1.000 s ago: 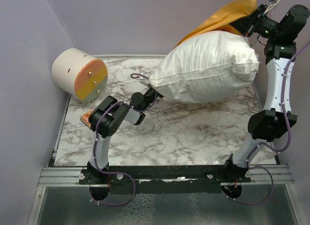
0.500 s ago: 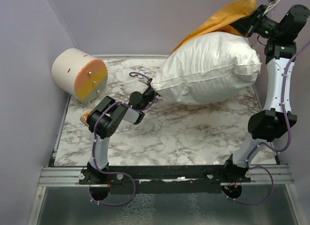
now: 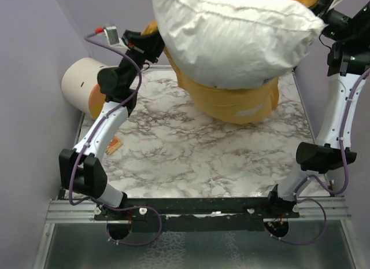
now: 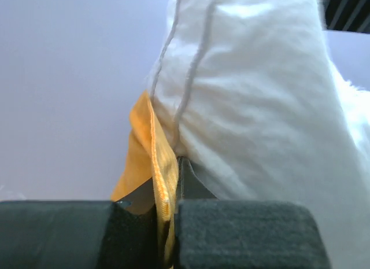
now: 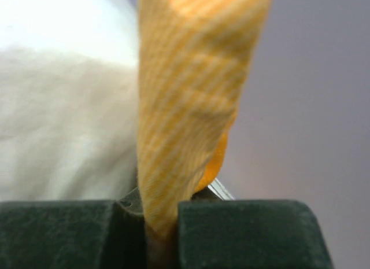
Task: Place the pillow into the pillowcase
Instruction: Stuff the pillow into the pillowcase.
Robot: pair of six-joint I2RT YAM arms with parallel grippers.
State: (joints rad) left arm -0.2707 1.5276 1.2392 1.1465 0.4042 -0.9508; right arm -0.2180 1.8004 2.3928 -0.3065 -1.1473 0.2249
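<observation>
Left gripper (image 4: pixel 166 231) pinching pillowcase (image 3: pixel 234 104) edge, right gripper (image 5: pixel 161 234) clamping another edge, pillow (image 3: pixel 231 34) hanging above table's (image 3: pixel 191 159) far edge.

Your left arm (image 3: pixel 107 115) and right arm (image 3: pixel 341 104) wear white shells between bulky black joints. Purple cables (image 3: pixel 346 159) loop along both. Their bases (image 3: pixel 114 213) bolt onto a black rail (image 3: pixel 202 206) dotted with pale screws. The fingers (image 4: pixel 248 234) carry dark, grainy pads.

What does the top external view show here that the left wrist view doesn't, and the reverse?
Only top external: the cream-and-orange cylinder, the marble table, and white lettering on the pillowcase. Only left wrist: the left fingers shut on the pillowcase hem. Both: the white pillow against the orange pillowcase.
</observation>
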